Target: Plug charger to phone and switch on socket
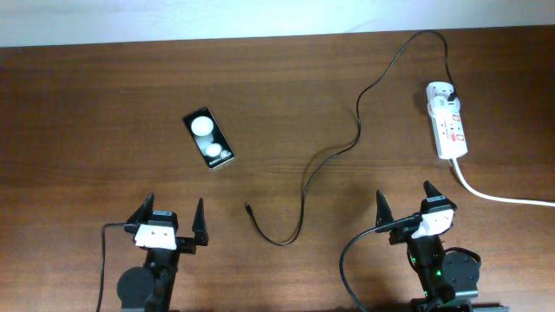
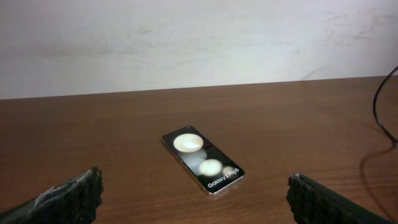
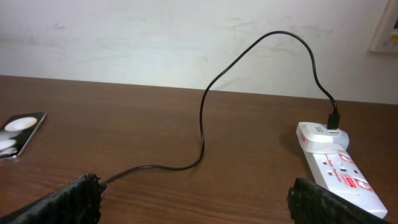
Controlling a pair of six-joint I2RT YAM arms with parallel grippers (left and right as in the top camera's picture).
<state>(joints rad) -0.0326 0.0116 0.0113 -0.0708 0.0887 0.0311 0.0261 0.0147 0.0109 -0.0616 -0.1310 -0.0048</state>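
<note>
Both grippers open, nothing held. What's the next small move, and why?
Probably swing the left gripper to its right and down over the free connector of the charger. Both grippers are open and empty, the plug already sits in the socket, and the connector lies loose, apart from the phone and nearer the left gripper than the right gripper.

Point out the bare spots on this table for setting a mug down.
Bare wood left of the phone, and between the phone and the charger. Crowded at the far right, where the socket, its white cord and the charger meet.
</note>
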